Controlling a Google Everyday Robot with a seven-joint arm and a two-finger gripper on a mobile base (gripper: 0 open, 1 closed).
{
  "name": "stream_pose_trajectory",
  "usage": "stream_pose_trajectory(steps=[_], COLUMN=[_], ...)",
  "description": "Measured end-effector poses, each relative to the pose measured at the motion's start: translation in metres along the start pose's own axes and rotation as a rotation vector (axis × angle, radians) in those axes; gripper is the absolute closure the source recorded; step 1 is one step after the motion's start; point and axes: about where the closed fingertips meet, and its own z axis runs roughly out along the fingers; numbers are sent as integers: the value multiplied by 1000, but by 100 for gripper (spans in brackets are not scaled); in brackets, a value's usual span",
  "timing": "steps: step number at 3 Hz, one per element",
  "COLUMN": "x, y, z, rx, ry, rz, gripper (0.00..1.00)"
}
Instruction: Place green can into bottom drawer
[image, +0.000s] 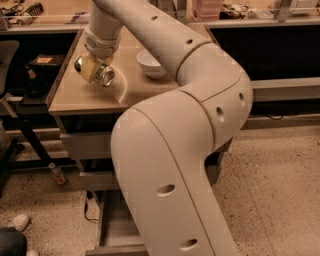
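Observation:
My gripper (94, 71) hangs over the left part of the cabinet top (75, 97), pointing down from the big cream arm. It is shut across the green can (105, 75), which lies sideways in it with a shiny end showing on each side. The can is just above the top's surface. The fingers cover most of the can's side. The bottom drawer (118, 227) is pulled open at the lower edge of the view, below the two closed drawers. The arm's elbow hides its right part.
A white bowl (151, 63) stands on the cabinet top, right of the gripper. A dark chair (10, 65) and its frame stand left of the cabinet. A small bottle (57, 174) and a shoe (20, 222) lie on the speckled floor at left. Benches run along the back.

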Motion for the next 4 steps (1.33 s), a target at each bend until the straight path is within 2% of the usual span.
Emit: stream_pose_trajectory(steps=[1, 2, 3, 4], x=[14, 44, 43, 60], y=[14, 36, 37, 51], z=[-40, -65, -64, -66], rx=[10, 1, 1, 0], ry=[-91, -263, -262, -256], rz=[78, 160, 159, 188], gripper=[100, 100, 100, 100])
